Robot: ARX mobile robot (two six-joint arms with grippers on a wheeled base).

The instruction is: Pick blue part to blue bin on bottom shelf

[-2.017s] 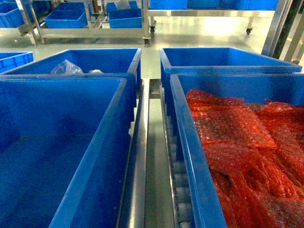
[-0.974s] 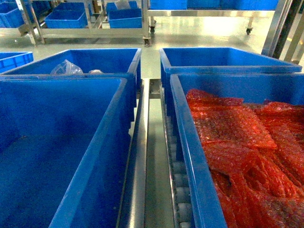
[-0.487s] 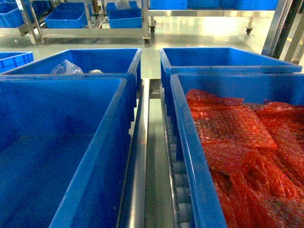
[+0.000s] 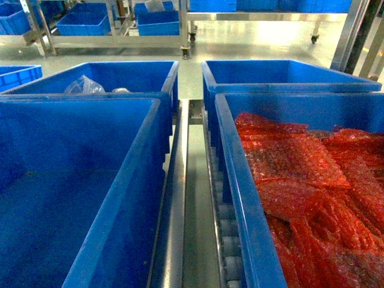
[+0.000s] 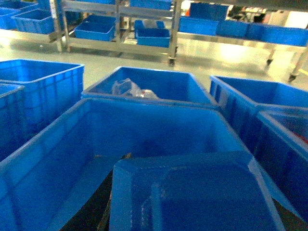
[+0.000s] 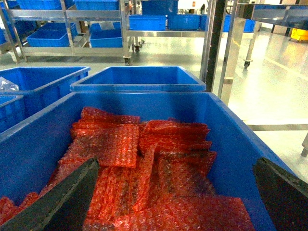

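Hardly anything has moved in the head view since two seconds ago: the four bins stand where they stood, no arm has come into that view, and only the folds at the near end of the red wrap [image 4: 300,162] look slightly shifted. The blue part [image 5: 202,192] fills the bottom of the left wrist view. It is a flat, roughly rectangular piece with a raised middle, held close to that camera, above the near left bin [image 5: 48,144] and in the grip of the left hand. Its wider side seems to run across the view. The left hand is already clamped on the part. The right hand [image 6: 175,161] hangs over the right bin [image 4: 240,180] of wrap, its dark fingers [image 6: 67,197] spread wide and holding nothing. The left arm is therefore plainly the nearer one. The coming move likely turns on lowering the part into the near left bin.
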